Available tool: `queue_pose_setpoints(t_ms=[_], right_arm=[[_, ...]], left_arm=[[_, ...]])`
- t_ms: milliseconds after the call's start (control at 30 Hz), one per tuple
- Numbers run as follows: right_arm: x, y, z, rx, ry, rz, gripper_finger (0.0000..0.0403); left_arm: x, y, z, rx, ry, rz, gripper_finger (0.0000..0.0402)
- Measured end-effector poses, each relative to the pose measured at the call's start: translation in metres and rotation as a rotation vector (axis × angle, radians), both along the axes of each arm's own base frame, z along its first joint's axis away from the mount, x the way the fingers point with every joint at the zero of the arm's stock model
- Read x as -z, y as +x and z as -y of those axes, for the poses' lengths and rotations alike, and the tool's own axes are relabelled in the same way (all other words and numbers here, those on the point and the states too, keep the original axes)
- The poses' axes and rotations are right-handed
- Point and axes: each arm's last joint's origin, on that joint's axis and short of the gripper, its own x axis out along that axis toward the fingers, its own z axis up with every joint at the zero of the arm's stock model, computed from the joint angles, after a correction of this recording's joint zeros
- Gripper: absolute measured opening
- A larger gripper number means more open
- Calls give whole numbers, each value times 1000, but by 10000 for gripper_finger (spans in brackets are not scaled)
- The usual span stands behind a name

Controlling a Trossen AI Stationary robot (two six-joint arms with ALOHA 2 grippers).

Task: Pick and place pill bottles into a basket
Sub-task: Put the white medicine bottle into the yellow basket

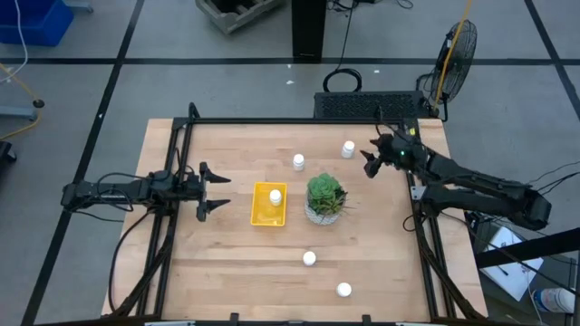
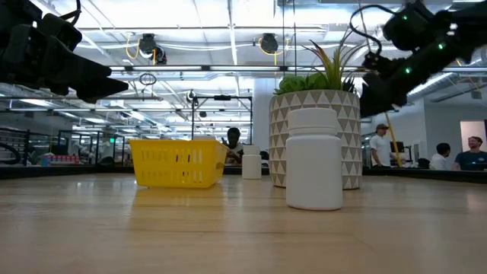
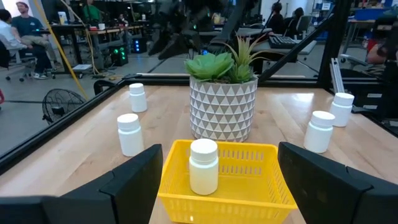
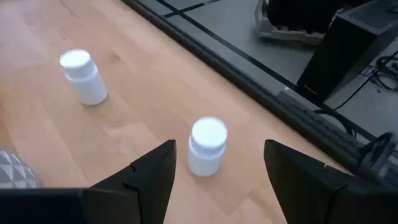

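Note:
The yellow basket [image 1: 269,206] sits left of the potted plant, with one white pill bottle [image 1: 275,195] standing upright in it [image 3: 203,166]. Two bottles stand on the table at the far side [image 1: 298,162], [image 1: 348,148], and two near the front edge [image 1: 309,259], [image 1: 343,290]. My left gripper [image 1: 214,192] is open and empty, left of the basket, pointing at it. My right gripper [image 1: 372,161] is open and empty, just right of the far right bottle [image 4: 207,147], which stands ahead of its fingers.
A green potted plant [image 1: 324,199] in a white patterned pot stands right of the basket, between my two grippers. Black frame rails [image 1: 299,120] run along the table's far, left and right edges. People sit in the room beyond.

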Motion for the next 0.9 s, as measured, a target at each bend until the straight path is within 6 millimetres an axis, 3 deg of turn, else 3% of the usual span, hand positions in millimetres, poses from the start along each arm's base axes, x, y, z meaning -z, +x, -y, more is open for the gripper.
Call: queue_pose_setpoints(t_ms=[400, 567, 900], right_arm=[[61, -12, -10, -18, 57, 140, 231], [67, -14, -11, -36, -3, 194, 238], [78, -14, -7, -37, -14, 106, 276]], left_arm=[[0, 0, 0, 0, -3, 2, 324], [0, 0, 0, -1, -3, 2, 324], [0, 0, 0, -1, -6, 2, 324]])
